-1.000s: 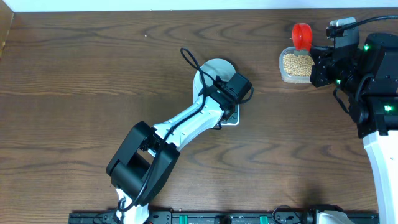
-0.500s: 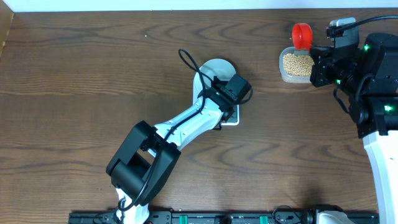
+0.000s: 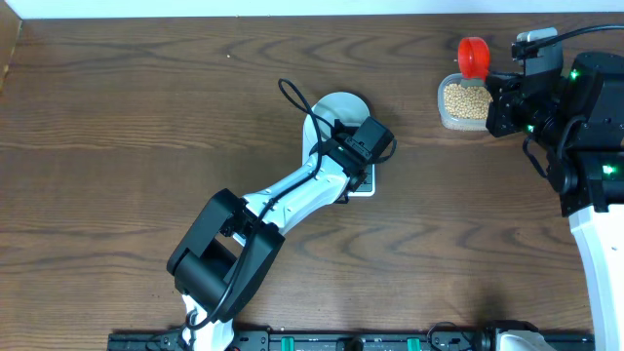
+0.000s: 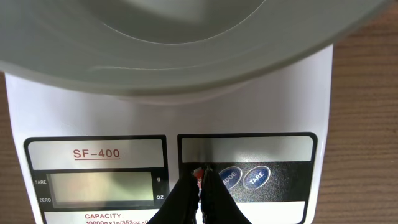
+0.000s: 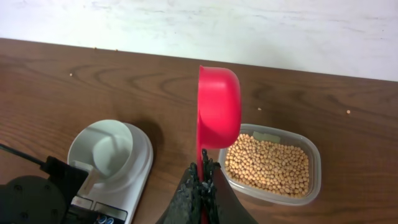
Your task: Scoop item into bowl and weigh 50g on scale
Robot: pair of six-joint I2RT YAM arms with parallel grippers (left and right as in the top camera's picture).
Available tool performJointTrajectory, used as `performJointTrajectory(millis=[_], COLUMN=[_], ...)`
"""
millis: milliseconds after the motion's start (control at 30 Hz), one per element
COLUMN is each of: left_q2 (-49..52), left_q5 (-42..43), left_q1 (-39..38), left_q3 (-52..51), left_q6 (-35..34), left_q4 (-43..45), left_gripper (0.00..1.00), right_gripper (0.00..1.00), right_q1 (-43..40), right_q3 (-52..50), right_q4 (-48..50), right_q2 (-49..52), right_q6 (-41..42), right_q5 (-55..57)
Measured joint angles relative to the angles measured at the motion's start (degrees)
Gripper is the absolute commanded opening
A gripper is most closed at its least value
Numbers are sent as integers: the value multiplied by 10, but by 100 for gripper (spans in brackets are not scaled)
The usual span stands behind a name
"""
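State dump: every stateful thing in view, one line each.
bowl: on the scale, empty.
display: no digits visible.
left gripper: fingers shut, tips by the buttons.
right gripper: shut on the scoop's handle.
scoop: raised by the tub, contents not visible.
tub: open, holds beans.

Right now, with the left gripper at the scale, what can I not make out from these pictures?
1. Scale display: left wrist, too faint, no digits readable.
2. Spot under the shut left gripper: left wrist, its tips cover it.
3. Red scoop, inside: right wrist shows it side-on; overhead too small.
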Motion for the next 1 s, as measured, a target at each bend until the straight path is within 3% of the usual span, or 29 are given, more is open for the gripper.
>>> performJointTrajectory(millis=[1000], left_q2=[7], left_q5=[-2], left_q1=[0], left_q3=[-10], left_q6=[-1], left_q4=[12], left_gripper=[7], right_gripper=[1], right_q1=[0], right_q3=[0], right_q4=[0], right_q2=[0], right_q6=[0], right_q5=[0])
